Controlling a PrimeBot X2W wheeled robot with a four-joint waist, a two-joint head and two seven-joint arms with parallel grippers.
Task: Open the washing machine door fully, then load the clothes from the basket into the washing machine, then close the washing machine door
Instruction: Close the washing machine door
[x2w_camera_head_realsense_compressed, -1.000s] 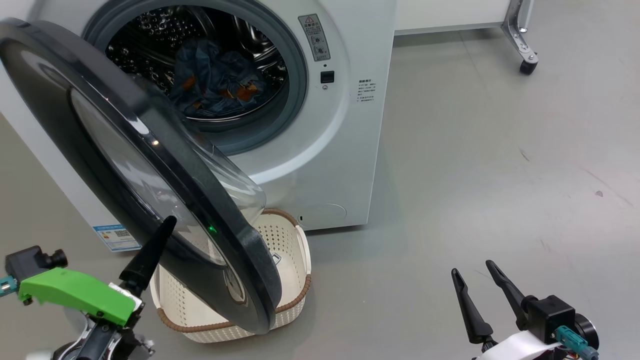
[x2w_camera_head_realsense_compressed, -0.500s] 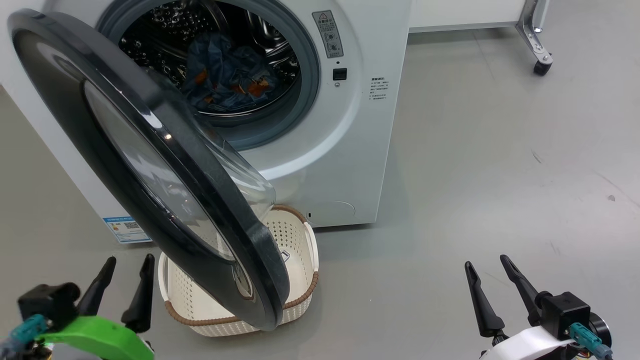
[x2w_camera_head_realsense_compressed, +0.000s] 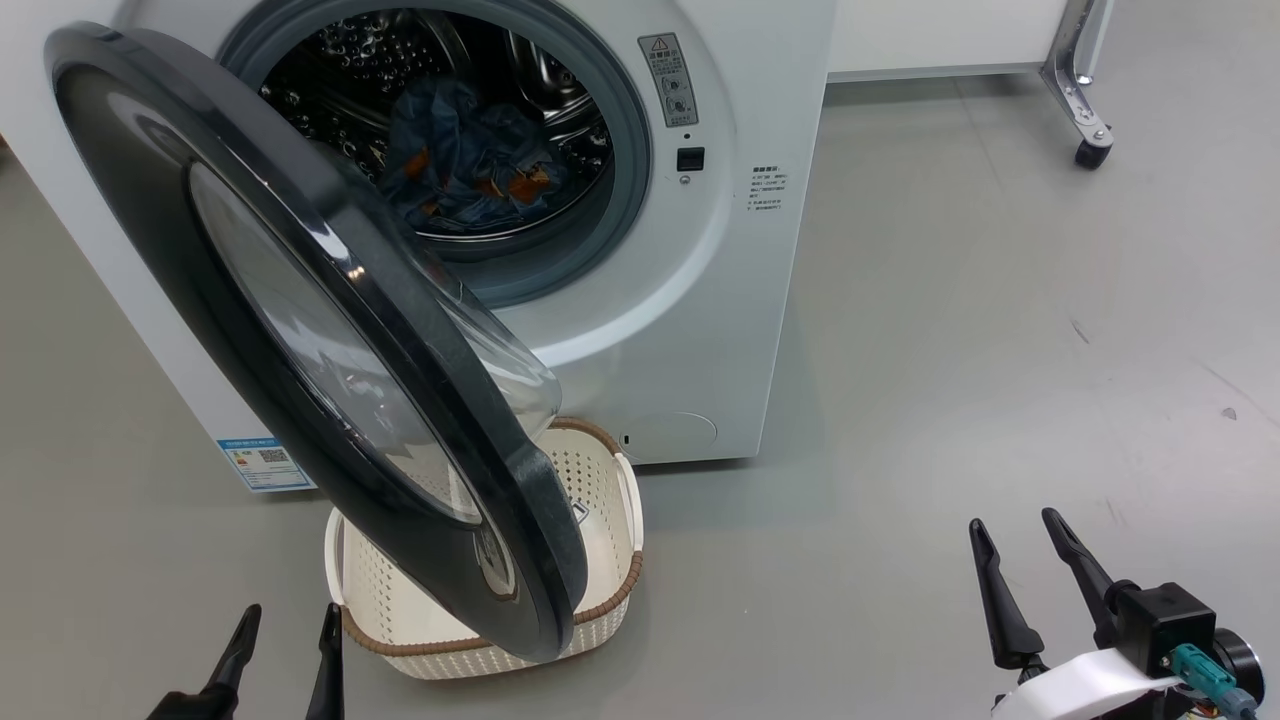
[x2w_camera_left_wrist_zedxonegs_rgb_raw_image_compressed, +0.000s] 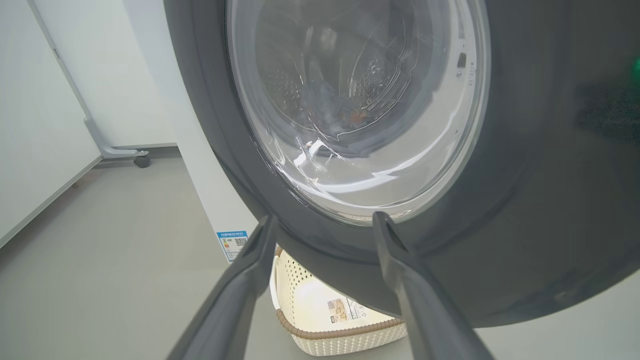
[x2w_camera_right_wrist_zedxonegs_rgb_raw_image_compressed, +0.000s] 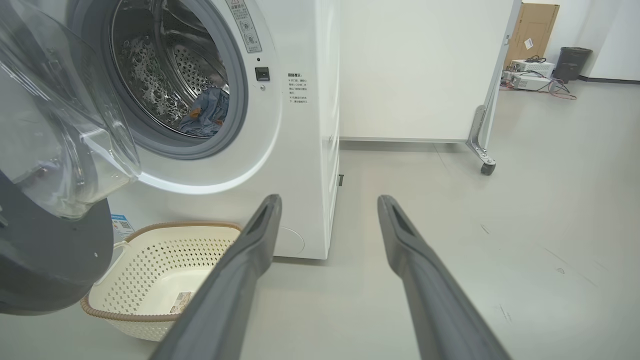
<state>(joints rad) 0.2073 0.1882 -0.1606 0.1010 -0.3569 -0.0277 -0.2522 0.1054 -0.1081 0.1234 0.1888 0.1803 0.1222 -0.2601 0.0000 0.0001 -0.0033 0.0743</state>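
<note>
Head view: the clothes (x2w_camera_head_realsense_compressed: 470, 165) lie inside the washing machine (x2w_camera_head_realsense_compressed: 700, 330) and the basket (x2w_camera_head_realsense_compressed: 600, 500) sits empty under the half-open washing machine door (x2w_camera_head_realsense_compressed: 300, 330), so my left gripper (x2w_camera_head_realsense_compressed: 290, 625) and right gripper (x2w_camera_head_realsense_compressed: 1012, 520) hang wide open and empty, ready to close it.

Bright, even light, sharp focus. White glare streaks the washing machine door (x2w_camera_left_wrist_zedxonegs_rgb_raw_image_compressed: 360, 125) just beyond the left gripper (x2w_camera_left_wrist_zedxonegs_rgb_raw_image_compressed: 325, 218); wrist-view edges bow.

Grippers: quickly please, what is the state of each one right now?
Left gripper: open, holding nothing.
Right gripper: open, holding nothing.
</note>
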